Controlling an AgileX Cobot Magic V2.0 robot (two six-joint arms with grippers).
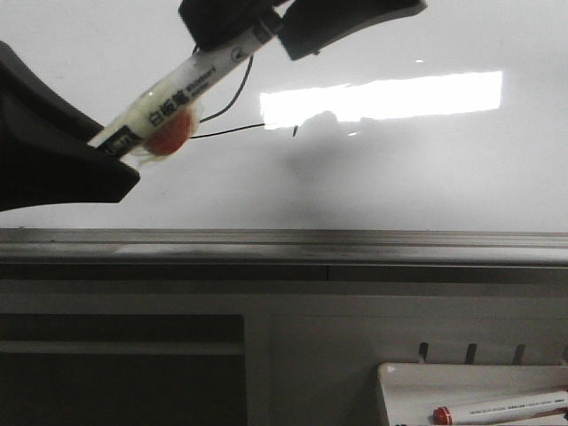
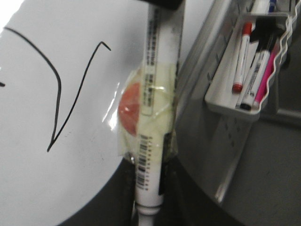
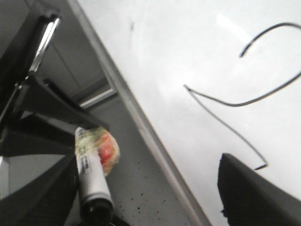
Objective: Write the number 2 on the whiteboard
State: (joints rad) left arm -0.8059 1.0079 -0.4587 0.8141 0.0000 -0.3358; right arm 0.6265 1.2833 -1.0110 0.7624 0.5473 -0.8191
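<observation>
The whiteboard (image 1: 426,177) fills the upper front view, with a bright light reflection on it. The number 2 (image 1: 232,99) is drawn on it in thin black line; it also shows in the left wrist view (image 2: 59,94) and the right wrist view (image 3: 235,101). My left gripper (image 1: 115,153) is shut on the front end of a white marker (image 1: 191,84) wrapped in yellowish tape with a red lump (image 2: 151,141). The marker's black rear end lies beside one finger of my right gripper (image 1: 266,27), whose jaws stand wide apart (image 3: 146,188).
A grey metal edge strip (image 1: 284,241) runs below the board. A small white tray (image 1: 417,390) at the lower right holds a red-capped marker (image 1: 497,410); in the left wrist view the tray (image 2: 221,101) holds several markers.
</observation>
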